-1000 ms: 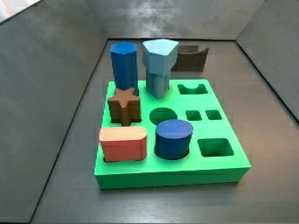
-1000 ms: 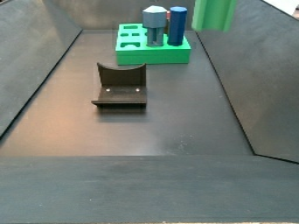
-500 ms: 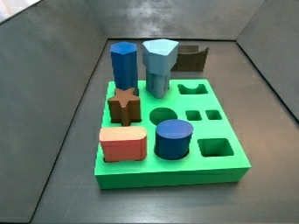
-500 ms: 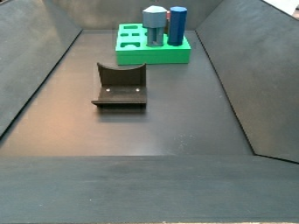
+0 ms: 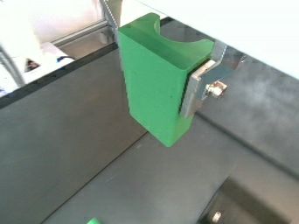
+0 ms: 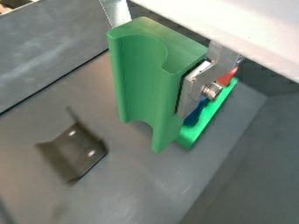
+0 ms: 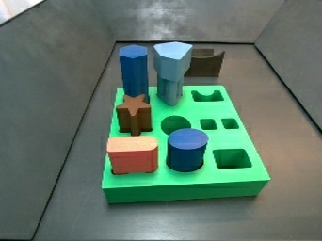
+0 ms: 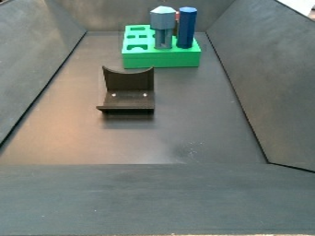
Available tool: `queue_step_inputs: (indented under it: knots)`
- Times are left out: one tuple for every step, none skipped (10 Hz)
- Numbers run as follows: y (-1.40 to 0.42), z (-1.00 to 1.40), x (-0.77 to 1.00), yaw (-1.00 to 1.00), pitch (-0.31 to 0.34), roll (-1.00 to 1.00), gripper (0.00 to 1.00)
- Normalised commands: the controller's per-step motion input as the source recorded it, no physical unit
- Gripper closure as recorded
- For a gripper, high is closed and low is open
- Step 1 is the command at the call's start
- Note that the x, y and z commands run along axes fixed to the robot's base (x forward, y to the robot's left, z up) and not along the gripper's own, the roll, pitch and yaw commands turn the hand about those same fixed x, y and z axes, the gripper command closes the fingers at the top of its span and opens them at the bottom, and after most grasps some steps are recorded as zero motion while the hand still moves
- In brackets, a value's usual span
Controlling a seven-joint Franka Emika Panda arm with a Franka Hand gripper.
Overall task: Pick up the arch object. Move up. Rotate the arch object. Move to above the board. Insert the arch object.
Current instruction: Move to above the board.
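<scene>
Dark floor lies far beneath our gripper, clamped on the arch object, now lifted beyond both side views, rotation next toward the board.

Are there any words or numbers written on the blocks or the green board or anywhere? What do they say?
No words, numbers or signs can be read anywhere.
The arch object, held in the gripper up in the air in both wrist views: plain green, no writing.
The board and its pegs: plain colours, no labels.
The fixture on the floor: plain dark, no marks.
</scene>
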Motion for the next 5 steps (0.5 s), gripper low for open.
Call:
queue_step_inputs:
  knots:
    - [-1.0, 0.06, 0.26, -0.03, 0.143, -0.04, 1.0]
    - [-1.0, 0.06, 0.27, -0.01, 0.117, -0.03, 1.0]
    - [-1.0, 0.07, 0.28, 0.0, 0.11, -0.03, 1.0]
    - [-1.0, 0.08, 0.29, 0.0, 0.115, -0.01, 1.0]
    - [-1.0, 0.08, 0.3, 0.01, 0.124, 0.01, 1.0]
